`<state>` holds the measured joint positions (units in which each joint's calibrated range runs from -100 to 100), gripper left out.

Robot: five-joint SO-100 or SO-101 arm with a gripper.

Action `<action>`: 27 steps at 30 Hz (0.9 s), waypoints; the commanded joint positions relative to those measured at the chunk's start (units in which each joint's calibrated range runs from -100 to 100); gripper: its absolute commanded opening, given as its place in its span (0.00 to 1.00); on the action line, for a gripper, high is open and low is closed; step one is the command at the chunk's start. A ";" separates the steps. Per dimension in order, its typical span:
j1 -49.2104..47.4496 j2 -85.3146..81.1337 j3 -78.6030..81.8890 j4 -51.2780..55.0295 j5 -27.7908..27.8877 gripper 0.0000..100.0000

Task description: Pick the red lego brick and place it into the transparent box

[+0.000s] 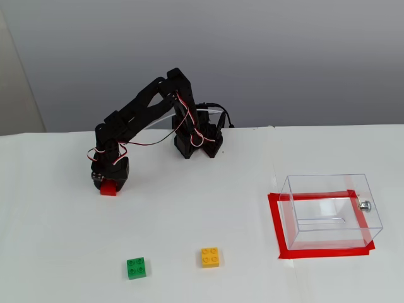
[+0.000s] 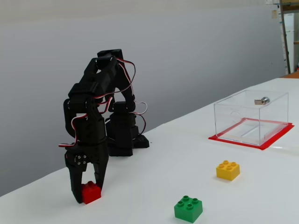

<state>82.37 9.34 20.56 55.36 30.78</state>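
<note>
Green brick lies nearest the desk's front edge in a fixed view, studs up, with the yellow brick just to its right and a little further back; the two are apart. In the other fixed view the green brick sits at the bottom and the yellow brick beyond it. Toward the right edge stands the clear box, upright on the white desk, inside a rectangle of red tape; a small silver knob shows on its right wall. The box holds no brick. Further back on the left, the red brick rests on the desk, well apart from the box. The pincer points straight down over it, and a fixed view shows the fingers narrowed on either side of the red brick, touching it. The arm's base stands near the far edge.
</note>
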 commanded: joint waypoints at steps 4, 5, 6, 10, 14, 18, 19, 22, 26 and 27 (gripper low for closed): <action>-0.56 0.03 -0.04 -0.09 0.23 0.04; -0.56 -0.14 -0.04 -0.09 0.23 0.04; -0.56 -0.39 -0.04 -0.09 0.23 0.04; -0.49 -1.07 -1.49 0.00 -0.19 0.04; -0.78 -5.23 -2.12 0.34 -1.03 0.04; -2.26 -12.10 -2.21 3.83 -4.32 0.04; -3.07 -13.97 -2.21 5.22 -4.94 0.04; -5.51 -19.65 -2.30 10.09 -7.13 0.04; -10.10 -27.04 -3.84 16.36 -10.94 0.04; -11.50 -28.48 -4.74 18.10 -11.94 0.04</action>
<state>73.72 -13.07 19.42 69.84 21.10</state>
